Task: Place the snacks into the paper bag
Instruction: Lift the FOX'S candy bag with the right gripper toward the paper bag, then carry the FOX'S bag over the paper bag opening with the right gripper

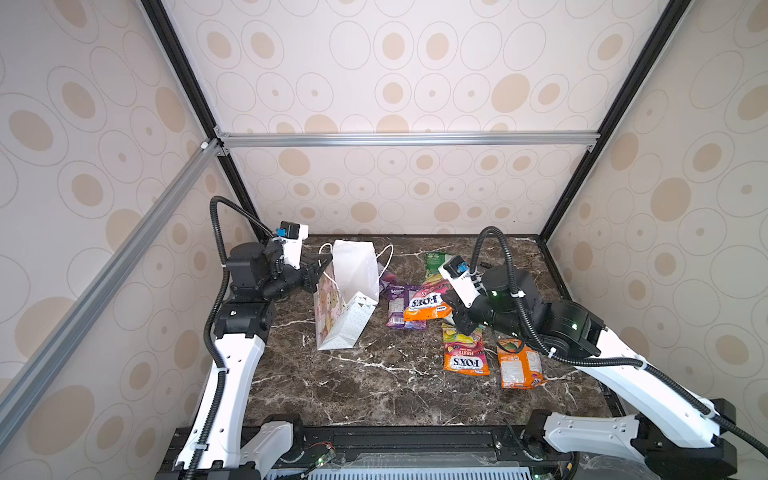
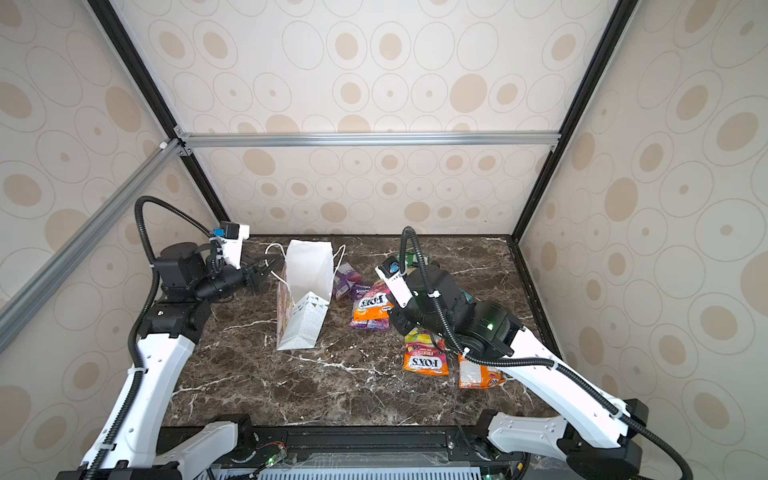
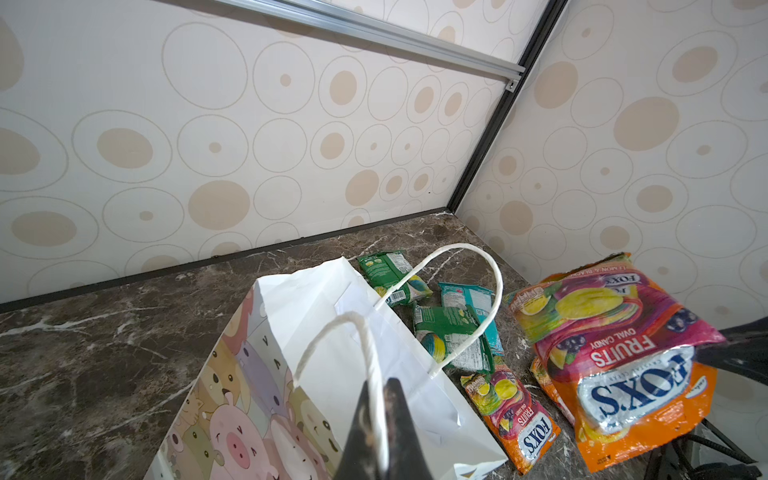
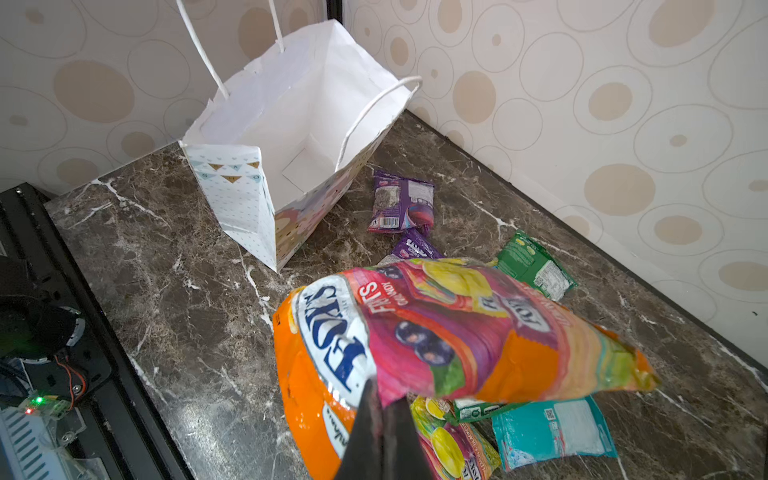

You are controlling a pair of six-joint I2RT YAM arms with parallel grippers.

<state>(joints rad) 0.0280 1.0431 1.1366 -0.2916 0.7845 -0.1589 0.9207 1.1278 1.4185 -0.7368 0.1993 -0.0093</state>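
Orange, with a pink fruit print and "FOX'S" in blue, the held packet (image 4: 436,332) is nipped at one edge by the right gripper (image 4: 382,428). Its dark jaws are pressed together with only the foil between them. The packet juts out from the jaws, raised off the table (image 1: 374,386), and covers part of the loose snacks below it. In both top views it hangs to the right of the bag (image 1: 353,270), close to it but not touching.

The left gripper (image 3: 379,432) has its jaws drawn just as tight, on the near handle (image 3: 365,345) of the bag. The white cord runs down between the two fingertips. In a top view this gripper (image 2: 266,266) sits at the bag's upper left edge. The bag stands on the table left of the middle, leaning a little, its mouth gaping wide. Its far handle (image 3: 478,299) arches free on the other side.

The rest of the snacks lie flat on the table to the right of the bag. Two purple packets (image 4: 401,201) are near its foot. Two green packets (image 3: 392,276) and a teal packet (image 4: 552,430) lie close together farther right. Two more orange packets (image 1: 465,357) lie toward the front, beside the right arm.
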